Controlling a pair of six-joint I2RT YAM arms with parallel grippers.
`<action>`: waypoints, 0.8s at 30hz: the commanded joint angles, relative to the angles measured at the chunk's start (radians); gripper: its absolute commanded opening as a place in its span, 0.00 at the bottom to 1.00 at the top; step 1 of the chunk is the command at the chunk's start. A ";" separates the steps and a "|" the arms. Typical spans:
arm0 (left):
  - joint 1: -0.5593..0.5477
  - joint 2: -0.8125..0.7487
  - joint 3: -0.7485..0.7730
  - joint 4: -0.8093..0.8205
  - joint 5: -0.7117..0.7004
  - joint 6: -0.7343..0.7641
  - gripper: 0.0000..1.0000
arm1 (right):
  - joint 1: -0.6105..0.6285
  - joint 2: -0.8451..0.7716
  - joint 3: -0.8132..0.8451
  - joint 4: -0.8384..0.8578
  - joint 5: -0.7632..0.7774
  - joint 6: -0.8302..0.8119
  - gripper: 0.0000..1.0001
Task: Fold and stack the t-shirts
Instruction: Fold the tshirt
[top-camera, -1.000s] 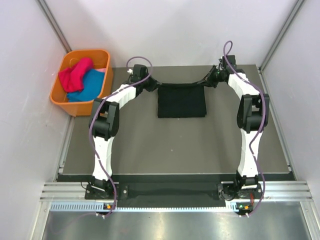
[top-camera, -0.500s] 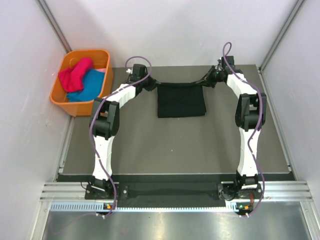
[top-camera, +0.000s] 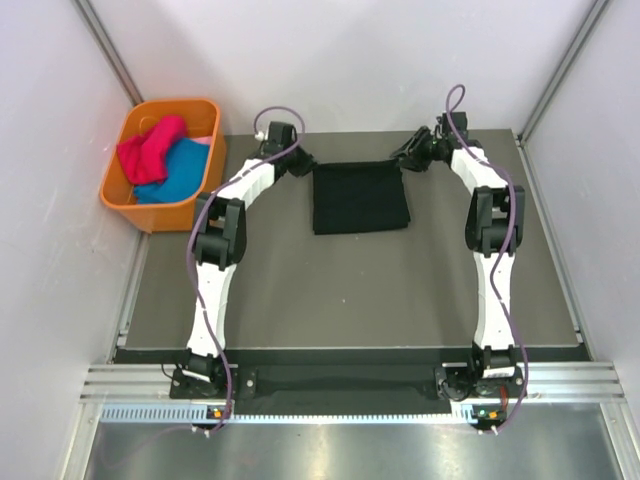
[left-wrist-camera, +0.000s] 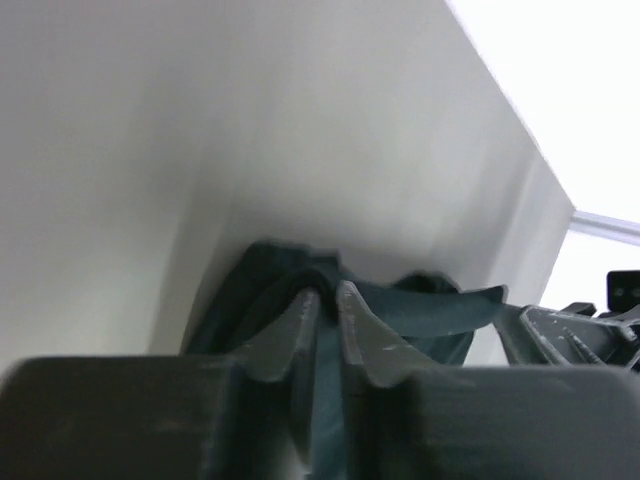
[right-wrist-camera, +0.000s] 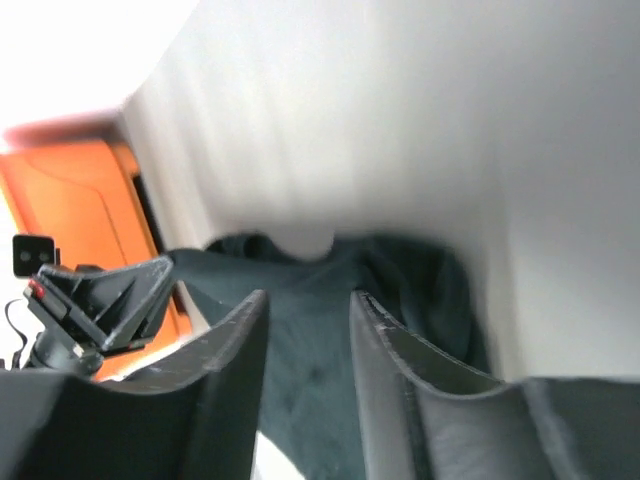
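We see the black t-shirt (top-camera: 360, 198) folded into a flat rectangle, centred near the table's (top-camera: 300, 290) far edge. The left gripper (left-wrist-camera: 328, 292) is at its far-left corner, fingers a thin slit apart, cloth there; can't tell if pinched. The right gripper (right-wrist-camera: 307, 296) is at the far-right corner, fingers clearly apart, gripping nothing. Dark grey tabletop, white walls (top-camera: 380, 60). An orange basket (top-camera: 150, 215) off the far-left corner holds a magenta shirt (top-camera: 150, 148) and a teal shirt (top-camera: 180, 170).

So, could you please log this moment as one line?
black t-shirt: folded flat | left gripper: jaws barely apart, grip unclear | right gripper: jaws open
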 joint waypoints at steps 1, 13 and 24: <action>0.037 0.060 0.227 -0.118 -0.049 0.128 0.20 | -0.046 0.080 0.166 0.050 -0.023 0.031 0.41; 0.037 -0.260 -0.129 0.033 0.107 0.180 0.32 | -0.062 -0.295 -0.184 0.100 -0.027 -0.095 0.57; -0.034 -0.129 -0.293 0.523 0.217 0.047 0.22 | 0.104 -0.190 -0.410 0.647 -0.102 0.166 0.14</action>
